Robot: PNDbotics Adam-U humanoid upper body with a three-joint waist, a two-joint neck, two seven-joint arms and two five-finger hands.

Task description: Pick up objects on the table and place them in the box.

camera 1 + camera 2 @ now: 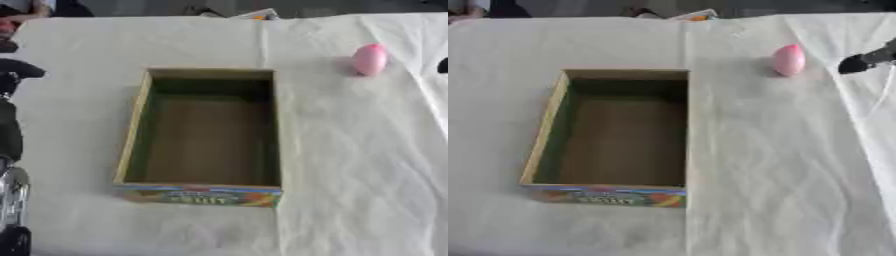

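A pink egg-shaped object (788, 60) lies on the white tablecloth (780, 165), to the right of the open cardboard box (546, 125) and apart from it. The right hand (866, 59) shows only as a dark fingertip just right of the pink object, and the left hand (17, 70) only as dark shapes at the left edge. Whether either hand's fingers are spread or curled cannot be told.
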